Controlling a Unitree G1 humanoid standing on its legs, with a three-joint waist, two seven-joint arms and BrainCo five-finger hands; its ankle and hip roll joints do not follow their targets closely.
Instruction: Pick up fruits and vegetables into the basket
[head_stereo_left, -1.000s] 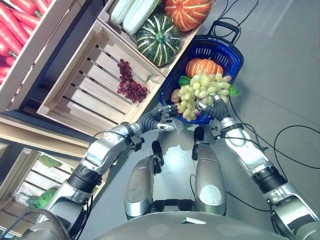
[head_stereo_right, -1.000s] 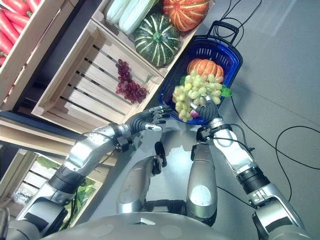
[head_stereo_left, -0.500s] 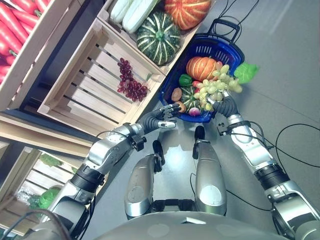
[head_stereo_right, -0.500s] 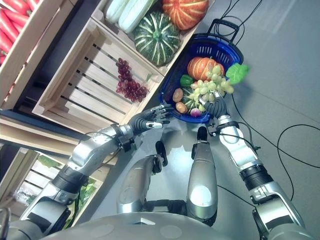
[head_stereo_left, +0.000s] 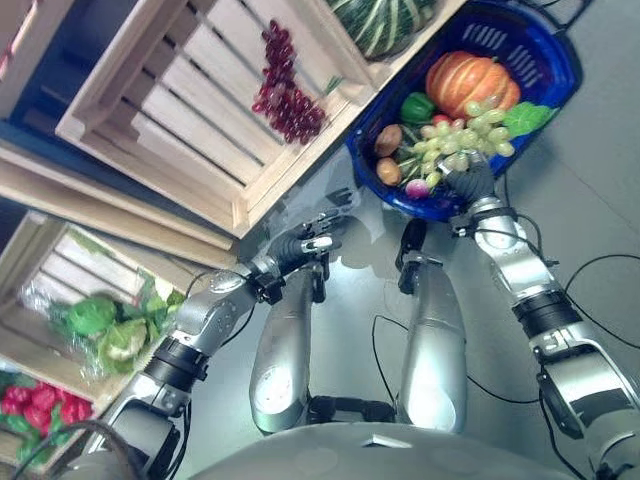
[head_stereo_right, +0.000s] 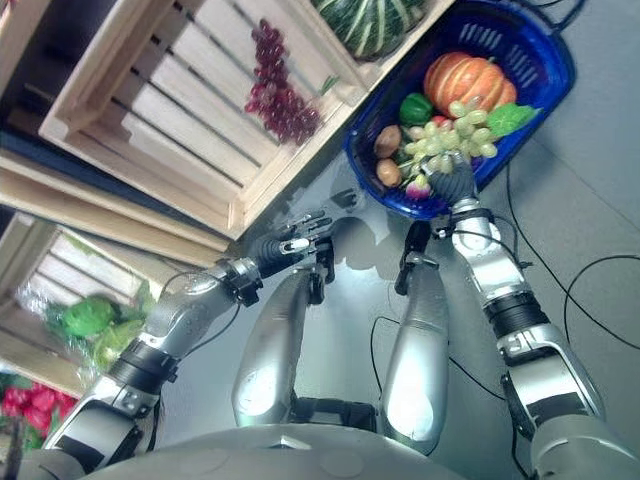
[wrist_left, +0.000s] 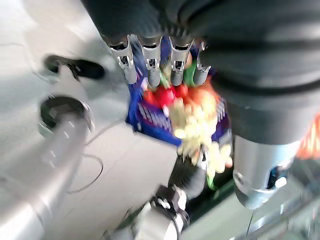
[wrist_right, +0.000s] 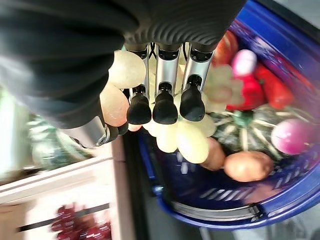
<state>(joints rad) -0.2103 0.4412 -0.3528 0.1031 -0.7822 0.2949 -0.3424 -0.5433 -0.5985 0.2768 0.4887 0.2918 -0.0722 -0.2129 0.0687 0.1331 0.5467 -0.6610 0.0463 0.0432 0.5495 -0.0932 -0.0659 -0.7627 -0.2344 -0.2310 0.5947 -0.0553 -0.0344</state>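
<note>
Grapes (head_stereo_left: 462, 140) now lower, inside basket (head_stereo_left: 555, 95)

My right arm reaches forward and down, my right hand (head_stereo_left: 470, 180) lowered with its fingers (wrist_right: 160, 100) and thumb curled in a closed grasp. My left arm stretches forward from the lower left, bent at the elbow, and my left hand (head_stereo_right: 290, 243) hangs free with its fingers (wrist_left: 150, 62) straight and loosely spread.

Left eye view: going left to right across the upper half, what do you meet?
Wooden crate → purple grapes → brown potatoes → green grape bunch held by the right robot hand → blue basket's far rim.
</note>
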